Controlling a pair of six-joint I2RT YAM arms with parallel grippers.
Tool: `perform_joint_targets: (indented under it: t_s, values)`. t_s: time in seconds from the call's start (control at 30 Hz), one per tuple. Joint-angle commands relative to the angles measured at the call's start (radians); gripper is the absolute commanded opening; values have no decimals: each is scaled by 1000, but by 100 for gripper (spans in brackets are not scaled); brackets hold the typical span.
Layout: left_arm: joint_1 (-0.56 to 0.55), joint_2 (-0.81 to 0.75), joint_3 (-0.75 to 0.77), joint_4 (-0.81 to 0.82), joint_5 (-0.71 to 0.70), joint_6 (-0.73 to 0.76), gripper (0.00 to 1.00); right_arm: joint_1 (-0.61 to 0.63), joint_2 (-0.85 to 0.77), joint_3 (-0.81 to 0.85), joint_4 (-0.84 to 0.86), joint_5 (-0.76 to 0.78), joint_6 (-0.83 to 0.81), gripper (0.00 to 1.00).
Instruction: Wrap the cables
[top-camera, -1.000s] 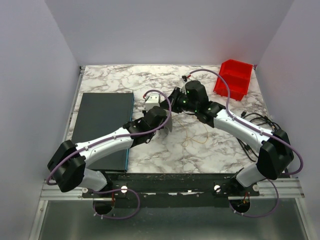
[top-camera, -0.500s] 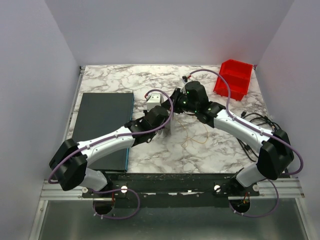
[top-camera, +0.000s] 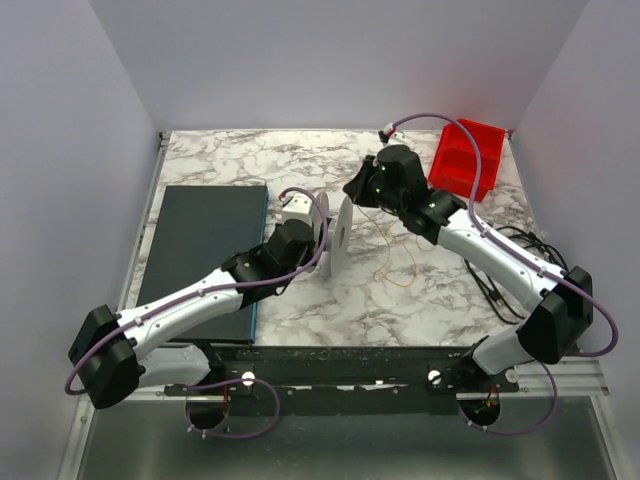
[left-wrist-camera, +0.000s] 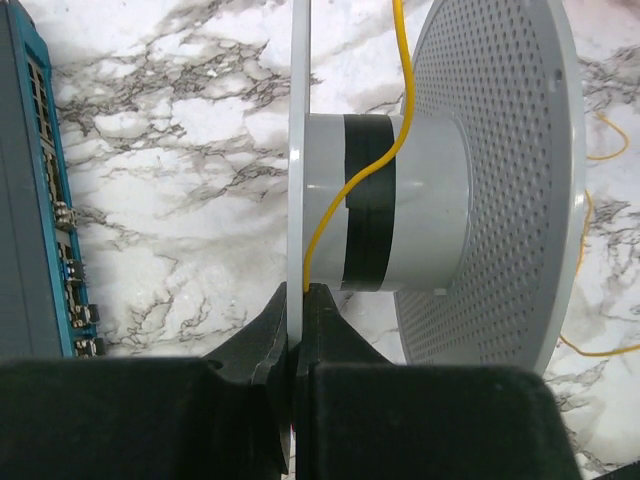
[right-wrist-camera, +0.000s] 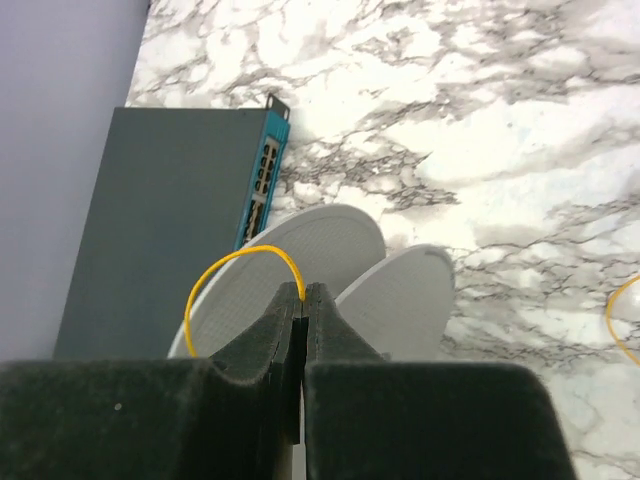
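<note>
Spool (left-wrist-camera: 400, 200) stands on edge, one flange pinched in the closed left gripper (left-wrist-camera: 297, 297). Yellow cable (left-wrist-camera: 372, 160) crosses the spool's hub, loose loops lie right of the spool, and beyond it the right gripper (right-wrist-camera: 302, 292) clamps a strand.

No text, label, brand, number or sign is legible anywhere; the markings beside the ports of the dark flat box (top-camera: 205, 245) are too small to read.

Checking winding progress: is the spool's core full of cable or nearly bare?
Nearly bare: a single yellow cable strand crosses the grey spool core and its black band.
</note>
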Motion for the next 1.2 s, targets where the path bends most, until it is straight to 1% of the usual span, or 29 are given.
perform_joint_targets:
  t_s: [0.0, 0.17, 0.23, 0.37, 0.43, 0.57, 0.63, 0.7, 0.83, 0.9, 1.0, 1.17]
  values:
    - [-1, -100, 4, 38, 25, 70, 0, -22, 1, 39, -56, 81, -84, 1]
    - [-1, -169, 4, 5, 29, 75, 0, -63, 8, 37, -39, 73, -108, 2]
    - [-1, -204, 10, -2, 32, 67, 0, -83, 15, 27, -18, 55, -124, 3]
    - [1, -254, 64, -57, 20, 64, 0, -154, 15, -29, 56, -56, -131, 6]
    - [1, -269, 98, -82, 20, 71, 0, -179, 10, -68, 122, -135, -132, 10]
    - [1, -286, 172, -132, 10, 81, 0, -183, 8, -132, 245, -271, -144, 16]
    - [1, -289, 219, -173, -17, 68, 0, -183, 13, -167, 318, -327, -136, 19]
    - [1, -296, 266, -209, -48, 54, 0, -184, 18, -204, 385, -384, -119, 21]
    - [2, -295, 358, -259, -65, 73, 0, -183, 26, -301, 578, -514, -58, 24]
    - [2, -294, 387, -270, -68, 87, 0, -183, 37, -335, 653, -557, -26, 24]
    - [2, -295, 425, -284, -80, 87, 0, -181, 52, -388, 764, -618, 20, 27]
    - [2, -317, 427, -243, -117, 79, 0, -173, 89, -471, 917, -688, 106, 31]
